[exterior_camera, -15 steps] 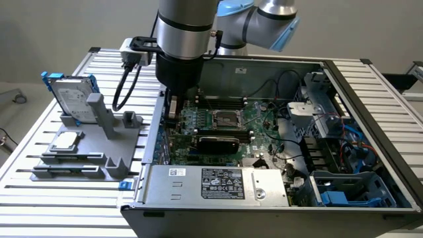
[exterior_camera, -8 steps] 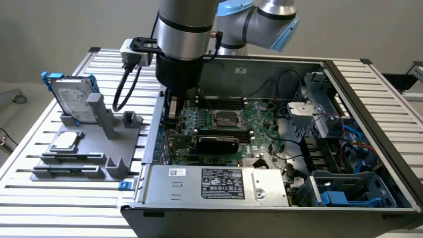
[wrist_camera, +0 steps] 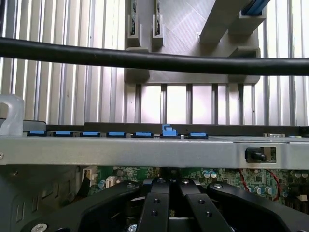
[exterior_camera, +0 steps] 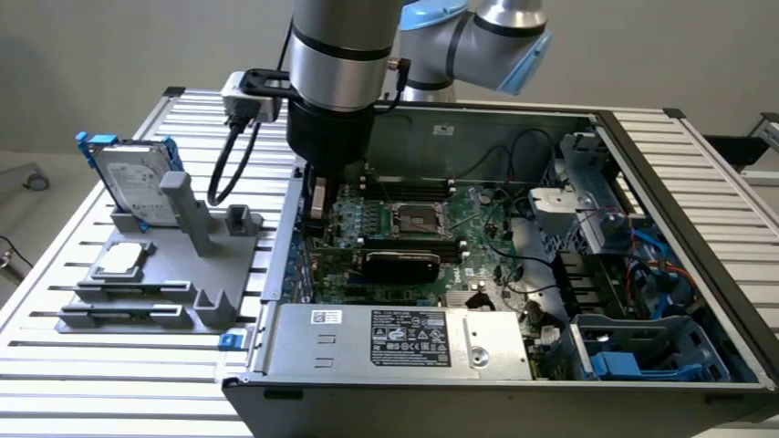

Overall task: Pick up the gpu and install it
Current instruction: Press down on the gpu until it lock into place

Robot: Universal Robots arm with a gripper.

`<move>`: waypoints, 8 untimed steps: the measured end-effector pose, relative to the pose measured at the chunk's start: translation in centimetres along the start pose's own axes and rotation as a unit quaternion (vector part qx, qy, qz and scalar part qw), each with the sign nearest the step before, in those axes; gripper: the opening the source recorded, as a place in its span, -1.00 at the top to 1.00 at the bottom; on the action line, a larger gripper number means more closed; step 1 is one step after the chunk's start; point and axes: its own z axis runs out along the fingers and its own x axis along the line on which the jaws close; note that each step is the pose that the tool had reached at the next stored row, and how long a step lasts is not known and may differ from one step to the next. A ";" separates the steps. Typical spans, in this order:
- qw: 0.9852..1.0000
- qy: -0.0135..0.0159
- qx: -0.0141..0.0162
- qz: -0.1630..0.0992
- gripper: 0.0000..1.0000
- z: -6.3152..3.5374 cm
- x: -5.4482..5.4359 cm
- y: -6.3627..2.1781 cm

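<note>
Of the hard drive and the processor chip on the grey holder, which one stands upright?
The hard drive in the blue frame at the grey holder's far end stands upright on its edge; the processor chip lies flat.

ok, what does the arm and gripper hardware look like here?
Arm: silver-grey tubes, black band, light blue joint caps. Black wrist section, with a grey camera block and a looping black cable. Gripper: matte black linkage fingers with silver screws.

A slatted metal table [exterior_camera: 73, 365] carries a grey holder rack [exterior_camera: 159, 274] and an open computer case [exterior_camera: 512, 365].
</note>
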 end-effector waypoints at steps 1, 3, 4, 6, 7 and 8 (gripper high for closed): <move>1.000 0.000 0.000 0.000 0.79 -0.12 0.0 0.03; 1.000 0.000 -0.001 0.000 0.79 -0.44 0.0 0.03; 1.000 0.000 -0.001 0.000 0.79 -0.56 0.0 0.00; 1.000 0.000 -0.001 0.000 0.79 -0.71 0.0 -0.15; 1.000 0.000 -0.001 0.000 0.79 -0.75 0.0 -0.26; 1.000 0.000 -0.001 0.000 0.79 -0.78 0.0 -0.39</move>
